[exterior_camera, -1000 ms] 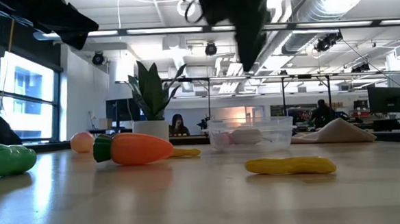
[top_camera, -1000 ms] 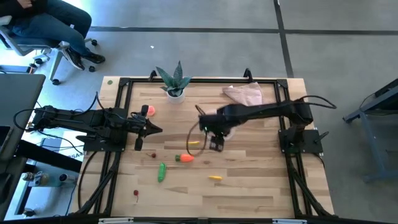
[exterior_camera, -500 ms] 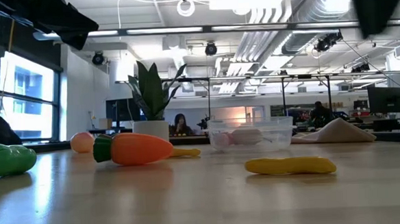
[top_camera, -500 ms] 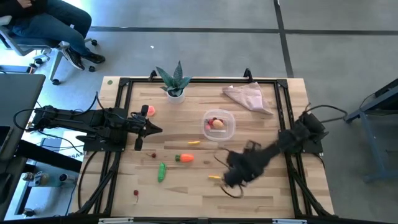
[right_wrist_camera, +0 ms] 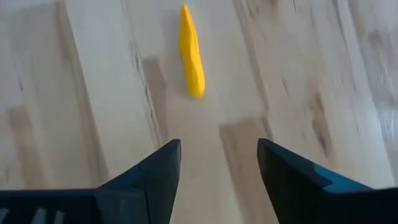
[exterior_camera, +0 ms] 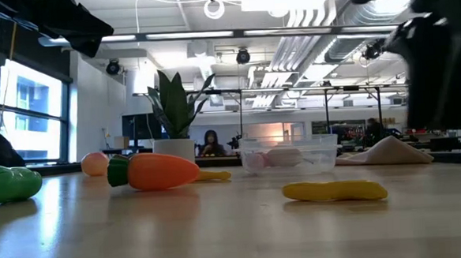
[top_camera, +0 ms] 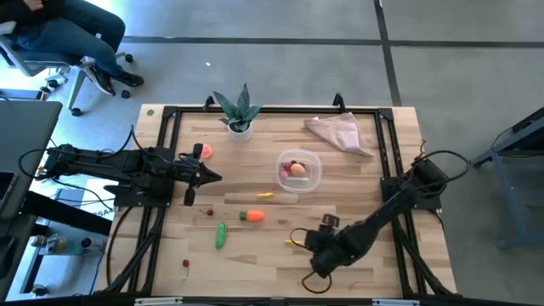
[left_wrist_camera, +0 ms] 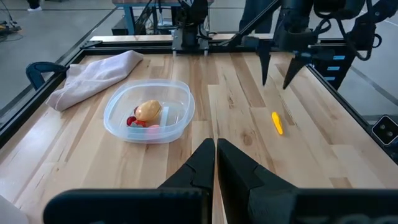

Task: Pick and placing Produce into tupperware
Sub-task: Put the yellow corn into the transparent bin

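Right gripper [right_wrist_camera: 217,163] low over the near part of the table [top_camera: 357,263], jaws half open with nothing between them, a yellow piece [right_wrist_camera: 191,51] on the wood just ahead of the fingertips. Left gripper [left_wrist_camera: 216,154] parked at the left side, jaws pressed together, empty. Tupperware [top_camera: 298,170] right of centre, toward the far side, holding a beige potato [left_wrist_camera: 148,110] and red berries [left_wrist_camera: 132,121]. Still loose on the wood: orange carrot [top_camera: 252,216], green cucumber [top_camera: 221,235], peach [top_camera: 205,151] at far left, a second yellow piece [top_camera: 265,195] near the tupperware. Pinkish cloth [top_camera: 340,133] far right; potted plant [top_camera: 240,110] at the far edge.
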{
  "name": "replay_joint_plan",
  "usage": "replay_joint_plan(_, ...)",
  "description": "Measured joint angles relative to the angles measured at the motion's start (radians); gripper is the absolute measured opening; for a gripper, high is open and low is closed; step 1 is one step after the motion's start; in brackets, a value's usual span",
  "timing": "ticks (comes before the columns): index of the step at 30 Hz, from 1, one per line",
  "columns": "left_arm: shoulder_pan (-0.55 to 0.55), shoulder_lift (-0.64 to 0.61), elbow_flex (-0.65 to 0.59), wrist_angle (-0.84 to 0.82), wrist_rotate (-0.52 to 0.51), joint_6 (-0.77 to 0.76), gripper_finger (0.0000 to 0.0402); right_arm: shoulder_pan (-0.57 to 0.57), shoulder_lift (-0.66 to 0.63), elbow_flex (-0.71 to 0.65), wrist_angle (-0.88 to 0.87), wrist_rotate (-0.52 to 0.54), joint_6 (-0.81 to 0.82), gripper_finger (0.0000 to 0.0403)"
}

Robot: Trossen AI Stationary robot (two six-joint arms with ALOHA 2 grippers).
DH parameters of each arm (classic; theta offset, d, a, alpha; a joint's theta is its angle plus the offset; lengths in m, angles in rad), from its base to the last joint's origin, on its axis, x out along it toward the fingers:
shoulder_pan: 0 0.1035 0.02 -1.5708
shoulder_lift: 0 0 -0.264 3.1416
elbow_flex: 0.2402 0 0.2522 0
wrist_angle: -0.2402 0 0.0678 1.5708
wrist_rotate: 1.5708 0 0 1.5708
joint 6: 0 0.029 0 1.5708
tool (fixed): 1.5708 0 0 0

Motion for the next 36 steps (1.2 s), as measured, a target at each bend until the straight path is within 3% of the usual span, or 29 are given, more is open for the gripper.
replay_joint_plan(7, 0.000, 0.000, 0.000, 0.000, 0.000, 0.000, 0.0007, -0.094, 0.000, -0.031, 0.173, -0.022, -0.178, 0.0204)
replay_joint_plan(16, 0.000, 0.000, 0.000, 0.000, 0.000, 0.000, 0.0007, -0.150, 0.015, -0.033, 0.247, -0.125, -0.271, 0.0204)
replay_joint_plan(36, 0.000, 0.000, 0.000, 0.000, 0.000, 0.000, 0.0007, -0.156, 0.087, -0.033, 0.337, -0.174, -0.302, 0.0204)
